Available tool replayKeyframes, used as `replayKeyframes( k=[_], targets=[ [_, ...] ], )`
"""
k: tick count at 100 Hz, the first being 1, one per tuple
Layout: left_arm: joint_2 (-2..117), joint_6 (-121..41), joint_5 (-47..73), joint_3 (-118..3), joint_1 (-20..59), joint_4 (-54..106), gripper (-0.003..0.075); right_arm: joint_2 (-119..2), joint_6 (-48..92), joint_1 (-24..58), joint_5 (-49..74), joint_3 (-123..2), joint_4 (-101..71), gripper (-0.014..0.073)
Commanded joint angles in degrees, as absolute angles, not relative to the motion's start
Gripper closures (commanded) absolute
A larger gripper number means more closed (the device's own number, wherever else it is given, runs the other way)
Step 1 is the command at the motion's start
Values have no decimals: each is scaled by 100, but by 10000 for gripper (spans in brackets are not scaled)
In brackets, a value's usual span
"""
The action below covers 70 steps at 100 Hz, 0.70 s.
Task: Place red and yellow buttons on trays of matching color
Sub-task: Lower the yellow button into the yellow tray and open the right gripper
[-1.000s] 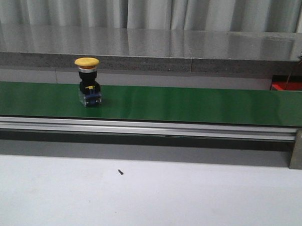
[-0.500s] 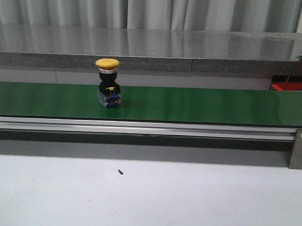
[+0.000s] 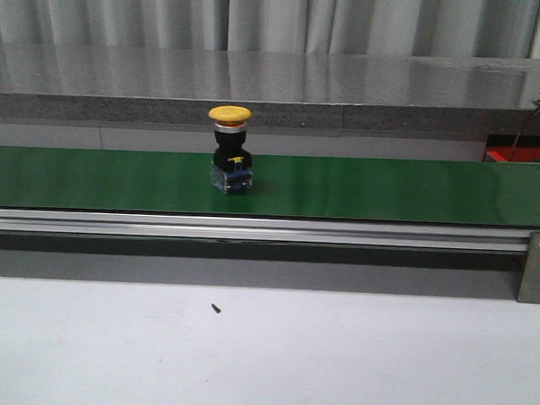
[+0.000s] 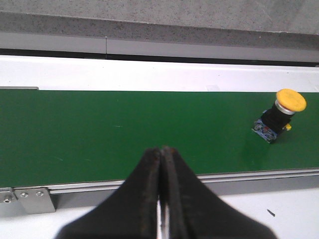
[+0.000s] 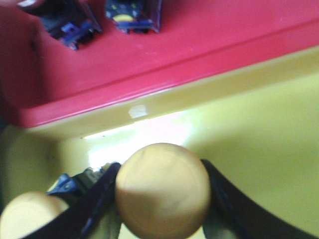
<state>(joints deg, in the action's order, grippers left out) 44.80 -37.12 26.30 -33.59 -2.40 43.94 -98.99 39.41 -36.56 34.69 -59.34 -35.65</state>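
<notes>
Standing upright on the green belt (image 3: 360, 188), left of its middle, a yellow button (image 3: 230, 151). Left claw (image 4: 162, 164) pinched closed, empty, near the belt's front rail. Right claw (image 5: 162, 191) grips a second yellow button (image 5: 162, 189) over the yellow tray (image 5: 259, 144), beside the red tray (image 5: 199, 45).

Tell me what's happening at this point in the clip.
A yellow button stands upright on the green conveyor belt, untouched. The left gripper is shut and empty at the belt's near edge. The right gripper holds another yellow button over the yellow tray, beside the red tray.
</notes>
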Motion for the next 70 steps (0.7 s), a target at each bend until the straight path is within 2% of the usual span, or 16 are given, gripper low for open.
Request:
replayKeyframes(
  k=[1,8,15,32,37,70],
  targets=[
    [4445,-3691,2348,-3515,-199,4575,740,-9813,3950,-3676,3269,-6052,-3780,398],
    [4445,-3691,2348,-3515,-199,4575,740,-9906,3950,-3676,3241,-6052,-3793,393],
    [4445,-3691,2348,-3515,-199,4575,740,-9946,3950,-3676,3241,-6052,-3793,353],
    [4445,-3691,2348,-3515,-199,4575,740,-9900,3950,-3676,3229,-6058,-3830,95],
    [4445,-3691,2348,-3515,-199,4575,740,-9867,3950,-3676,3229,-6058,-3881,55],
    [4445,-3691,2326,-3515,-199,4575,740,-9121,4129,-3578,3735,-6294,-4179,53]
  ],
)
